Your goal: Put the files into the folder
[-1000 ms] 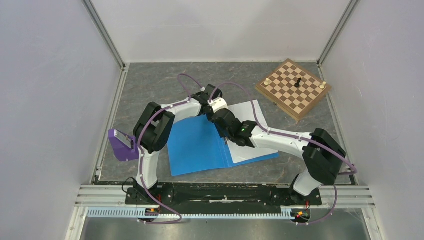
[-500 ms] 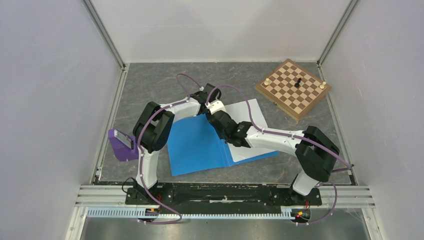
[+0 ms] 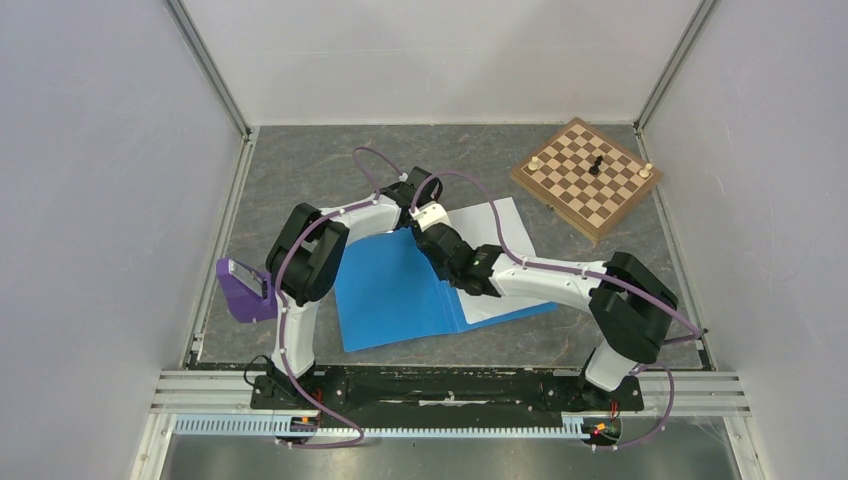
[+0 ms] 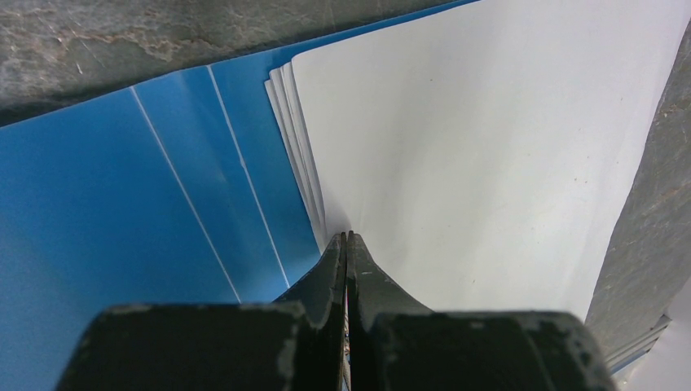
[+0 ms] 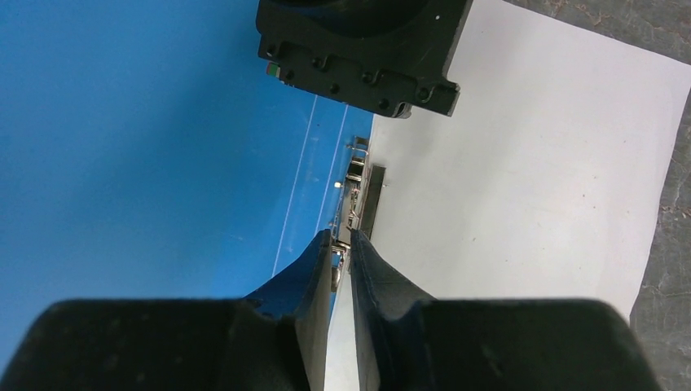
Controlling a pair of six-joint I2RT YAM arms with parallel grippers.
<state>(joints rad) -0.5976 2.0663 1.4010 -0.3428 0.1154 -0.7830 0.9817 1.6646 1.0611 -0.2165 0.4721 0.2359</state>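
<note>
The blue folder (image 3: 390,290) lies open on the table, with the white files (image 3: 500,235) on its right half. In the left wrist view my left gripper (image 4: 346,237) is shut, its tips at the fanned left edge of the files (image 4: 489,147), beside the folder (image 4: 122,212). In the right wrist view my right gripper (image 5: 342,236) is closed to a narrow gap around the folder's metal clip (image 5: 358,191), between the blue cover (image 5: 147,147) and the files (image 5: 521,163). From above, the left gripper (image 3: 424,212) and right gripper (image 3: 443,243) meet near the spine's far end.
A wooden chessboard (image 3: 587,175) with a few pieces lies at the back right. A purple object (image 3: 243,290) sits at the left edge beside the left arm. The grey walls of the cell stand on both sides.
My right arm has shifted left, its elbow drawn in and its gripper lowered a little. The left arm, folder and files have stayed put.
</note>
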